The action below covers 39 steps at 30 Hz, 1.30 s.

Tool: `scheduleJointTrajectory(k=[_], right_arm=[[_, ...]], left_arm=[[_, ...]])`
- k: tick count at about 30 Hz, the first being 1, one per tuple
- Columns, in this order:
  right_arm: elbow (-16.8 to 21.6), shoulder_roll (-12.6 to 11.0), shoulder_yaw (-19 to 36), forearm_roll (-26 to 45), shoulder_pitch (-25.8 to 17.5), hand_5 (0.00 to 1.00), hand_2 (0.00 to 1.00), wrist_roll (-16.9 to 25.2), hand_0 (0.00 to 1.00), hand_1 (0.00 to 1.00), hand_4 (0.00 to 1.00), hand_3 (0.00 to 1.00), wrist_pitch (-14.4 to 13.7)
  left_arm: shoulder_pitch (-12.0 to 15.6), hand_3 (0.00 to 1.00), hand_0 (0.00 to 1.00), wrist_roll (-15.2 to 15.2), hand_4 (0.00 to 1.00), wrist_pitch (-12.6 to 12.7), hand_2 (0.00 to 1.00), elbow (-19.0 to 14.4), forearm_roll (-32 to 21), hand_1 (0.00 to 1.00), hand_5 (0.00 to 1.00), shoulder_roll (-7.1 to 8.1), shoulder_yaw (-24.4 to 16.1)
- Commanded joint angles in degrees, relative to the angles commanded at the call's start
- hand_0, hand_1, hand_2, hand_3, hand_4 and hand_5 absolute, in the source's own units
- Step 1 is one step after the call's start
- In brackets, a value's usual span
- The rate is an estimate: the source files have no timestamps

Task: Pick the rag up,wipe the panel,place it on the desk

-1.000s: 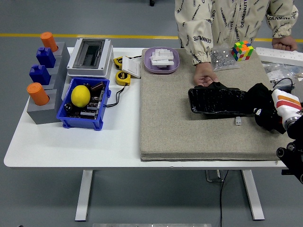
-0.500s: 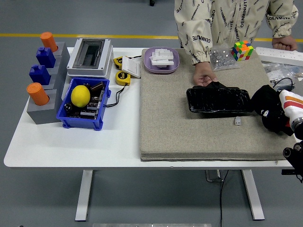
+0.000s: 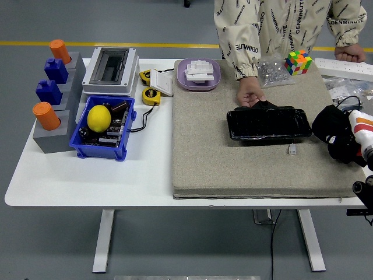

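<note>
Head view: a glossy black rectangular panel (image 3: 267,123) lies on a grey felt mat (image 3: 233,157) covering the right half of the white desk (image 3: 87,175), and a person's hand (image 3: 249,92) rests at its far left corner. The robot's right hand (image 3: 337,139), at the mat's right edge just beside the panel, is bunched inside a black rag (image 3: 333,133); its fingers are hidden, so I cannot tell their grip.

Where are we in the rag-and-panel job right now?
Pickup looks done: the right hand is closed on a black rag. It sits just right of the glossy black panel, which a person's hand steadies at its far edge on the mat. Whether wiping is finished is unclear. Setting the rag down remains.
</note>
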Motion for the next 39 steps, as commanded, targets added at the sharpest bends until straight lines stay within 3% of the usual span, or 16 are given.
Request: scheduleJointTrajectory(k=[24,39], right_arm=[[0.9,0.3,0.4,-0.5,0.8,0.267,0.493,-0.2,0.325,0.445,0.871,0.514,0.0],[0.5,6.3,-2.1,0.1,3.6,0.267,0.493,0.1,0.325,0.444,0.871,0.513,-0.6]], left_arm=[[0.0,0.562,0.612,0.0,0.627,0.0,0.654,0.0,0.2,0.641,0.438,-0.01,-0.3],[-0.1,0.562,0.611,0.1,0.627,0.1,0.654,0.0,0.1,0.641,0.439,0.08,-0.2]])
